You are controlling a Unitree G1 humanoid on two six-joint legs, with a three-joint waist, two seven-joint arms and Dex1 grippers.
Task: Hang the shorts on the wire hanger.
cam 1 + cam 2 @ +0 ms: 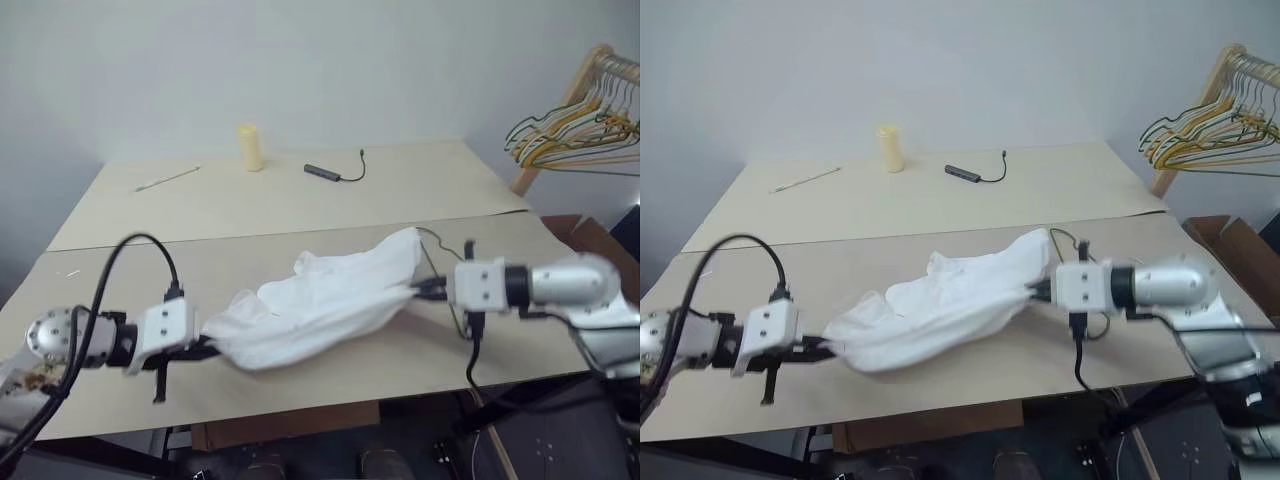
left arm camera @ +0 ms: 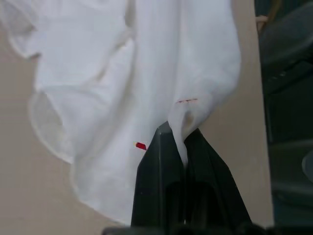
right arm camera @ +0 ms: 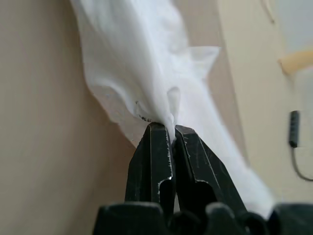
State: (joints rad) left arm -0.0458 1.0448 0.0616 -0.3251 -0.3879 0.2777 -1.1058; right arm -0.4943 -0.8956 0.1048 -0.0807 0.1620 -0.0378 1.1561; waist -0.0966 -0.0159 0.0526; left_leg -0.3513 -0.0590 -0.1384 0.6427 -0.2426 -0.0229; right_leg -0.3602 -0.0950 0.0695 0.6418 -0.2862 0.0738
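We find the shorts stretched between both grippers above the near table, long axis running left to right. The left gripper is clamped on the left end, the right gripper on the right end, cloth sagging between. The wire hanger appears as thin wire just beyond the right gripper, partly hidden by the cloth. We judge the right arm nearer it.

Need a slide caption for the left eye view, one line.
Both grippers, left and right, pinch opposite ends of the white shorts above the table.
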